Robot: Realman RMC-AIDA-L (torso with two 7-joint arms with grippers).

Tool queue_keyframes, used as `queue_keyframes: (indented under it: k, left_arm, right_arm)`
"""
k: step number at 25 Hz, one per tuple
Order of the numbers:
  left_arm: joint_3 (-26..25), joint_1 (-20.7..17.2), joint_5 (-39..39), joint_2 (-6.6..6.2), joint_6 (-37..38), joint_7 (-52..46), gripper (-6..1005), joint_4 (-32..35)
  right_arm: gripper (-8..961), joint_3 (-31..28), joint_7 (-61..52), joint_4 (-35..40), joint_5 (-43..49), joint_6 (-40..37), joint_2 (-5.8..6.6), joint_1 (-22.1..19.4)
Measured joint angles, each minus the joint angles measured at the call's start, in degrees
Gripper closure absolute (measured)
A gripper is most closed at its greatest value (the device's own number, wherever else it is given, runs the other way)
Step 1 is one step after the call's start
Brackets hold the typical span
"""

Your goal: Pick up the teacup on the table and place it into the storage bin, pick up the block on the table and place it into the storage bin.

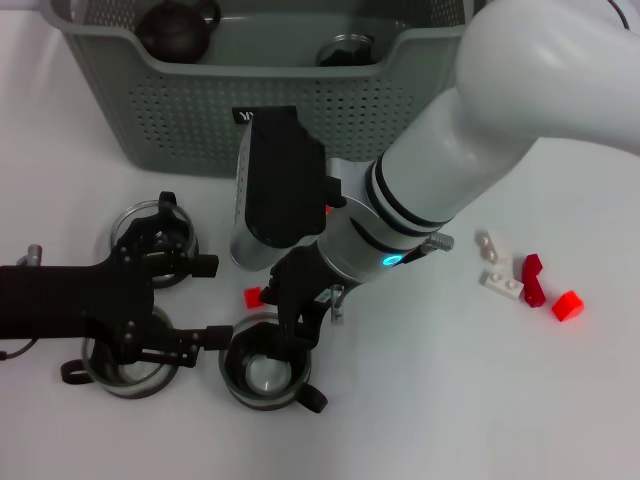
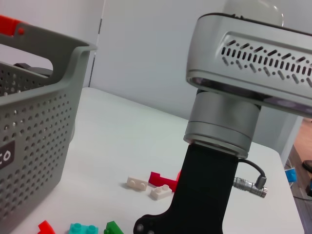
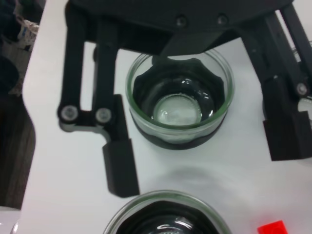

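Nearest the robot, three glass teacups stand on the white table (image 1: 420,400). The right gripper (image 3: 202,151) hangs over the rightmost teacup, its fingers (image 3: 117,161) spread wide on either side of the glass (no contact visible). The left gripper (image 1: 190,300) lies low beside it, jaws apart, between the other two teacups (image 1: 125,365). A small red block (image 1: 253,297) sits just behind. Farther right lie loose red and white blocks (image 1: 530,282). At the back stands the storage bin (image 1: 180,120), a dark teapot (image 1: 175,28) inside.
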State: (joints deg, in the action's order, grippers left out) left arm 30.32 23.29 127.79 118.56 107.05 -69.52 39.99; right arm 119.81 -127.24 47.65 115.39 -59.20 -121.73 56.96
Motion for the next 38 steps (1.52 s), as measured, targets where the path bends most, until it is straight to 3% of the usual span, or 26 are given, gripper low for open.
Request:
queue_keyframes:
  k: [15, 20, 24, 30, 33, 38]
  left_arm:
    - [0.0, -0.41, -0.02, 0.0, 0.0, 0.0, 141, 0.0]
    - [0.0, -0.69, -0.16, 0.08, 0.0, 0.0, 142, 0.0]
    - [0.01, -0.71, -0.23, 0.09, 0.0, 0.0, 142, 0.0]
    - [0.0, -0.7, -0.53, 0.09, 0.3, 0.0, 142, 0.0]
    - [-0.12, -0.61, -0.6, 0.09, 0.34, 0.0, 143, 0.0]
    - [-0.16, -0.31, -0.62, 0.15, 0.49, -0.06, 143, 0.0]
  right_arm:
    - [616, 0.68, -2.59, 0.3, -1.06, 0.26, 0.31, -0.63]
    - [837, 0.13, -3.43, 1.18, -1.0, -0.18, 0.75, -1.13]
    - [871, -1.6, -3.51, 1.95, -0.71, -2.41, 1.08, -1.67]
    - [887, -13.58, -3.25, 9.33, 4.89, -12.05, 1.62, -7.25]
    - [887, -21.08, -3.49, 16.2, 9.83, -19.78, 1.55, -11.01]
    - [888, -34.75, -3.54, 24.16, 11.54, -33.39, 1.69, -13.67]
